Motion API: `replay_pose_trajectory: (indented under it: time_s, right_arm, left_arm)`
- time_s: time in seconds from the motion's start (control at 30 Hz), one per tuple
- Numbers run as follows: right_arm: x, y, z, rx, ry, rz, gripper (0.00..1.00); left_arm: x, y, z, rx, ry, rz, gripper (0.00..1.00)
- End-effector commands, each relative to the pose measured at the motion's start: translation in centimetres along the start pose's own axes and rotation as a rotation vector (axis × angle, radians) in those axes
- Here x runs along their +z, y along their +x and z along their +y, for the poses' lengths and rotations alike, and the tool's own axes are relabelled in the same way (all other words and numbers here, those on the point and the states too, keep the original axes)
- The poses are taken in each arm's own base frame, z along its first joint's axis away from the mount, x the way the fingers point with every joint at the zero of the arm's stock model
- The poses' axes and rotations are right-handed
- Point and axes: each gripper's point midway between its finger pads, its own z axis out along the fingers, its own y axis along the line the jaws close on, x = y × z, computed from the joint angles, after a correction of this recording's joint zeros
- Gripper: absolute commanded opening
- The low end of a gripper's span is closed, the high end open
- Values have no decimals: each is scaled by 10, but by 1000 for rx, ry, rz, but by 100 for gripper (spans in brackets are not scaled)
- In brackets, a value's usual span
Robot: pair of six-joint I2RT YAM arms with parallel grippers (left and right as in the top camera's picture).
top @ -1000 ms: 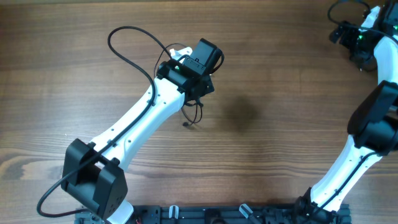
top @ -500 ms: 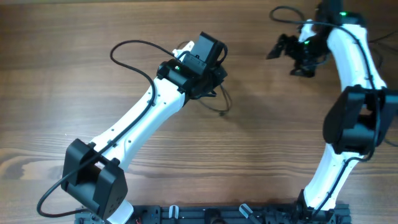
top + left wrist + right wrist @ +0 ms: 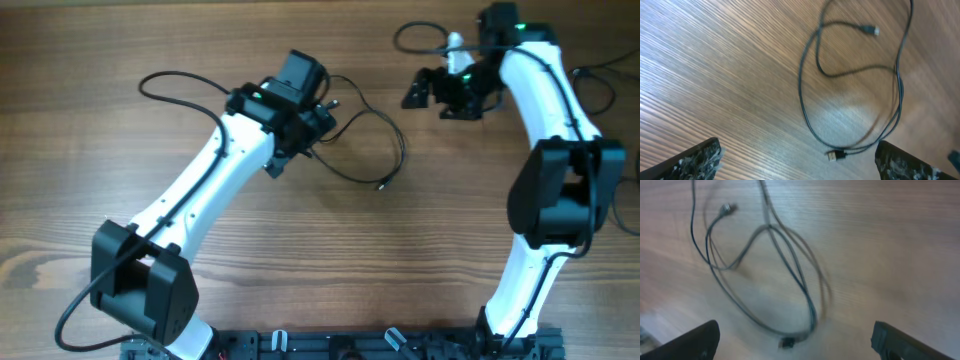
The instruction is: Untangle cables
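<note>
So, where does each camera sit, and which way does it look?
Overhead: above the table, looking straight down; both arms, left gripper, right gripper and a black cable show.
Left wrist: on the left arm, looking down at that cable; its own fingers frame the bottom corners.
Right wrist: on the right arm, looking down at a blurred cable; own fingers at the bottom corners.
Shared: overhead and left wrist both show the cable.

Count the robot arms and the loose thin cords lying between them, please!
Arms: 2 (left arm, right arm)
Cord: 1
Total: 3
</note>
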Motion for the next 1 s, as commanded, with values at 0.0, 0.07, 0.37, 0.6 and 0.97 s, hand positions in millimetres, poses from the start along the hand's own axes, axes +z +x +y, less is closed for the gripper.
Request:
replay_pose_trajectory:
  time_s: [0.0,0.07,0.37,0.6,0.97]
  right_arm:
    - [42,6,16,-214,32,2,99]
    - [60,6,5,-258,136,-9,91]
    - [97,29,-11,-356,379,40,6]
    - [64,4,-3,-258,377,-73,4]
    - [-195,-91,-15,-179,526,-788,4]
  left_arm:
    - [3,-13,7,-39,0,24,100]
    - [3,-14,10,-44,-8,25,100]
    - [3,-8,22,-37,-58,48,100]
    - [3,-8,22,-37,-58,49,100]
    - [3,-8,22,-37,-58,48,100]
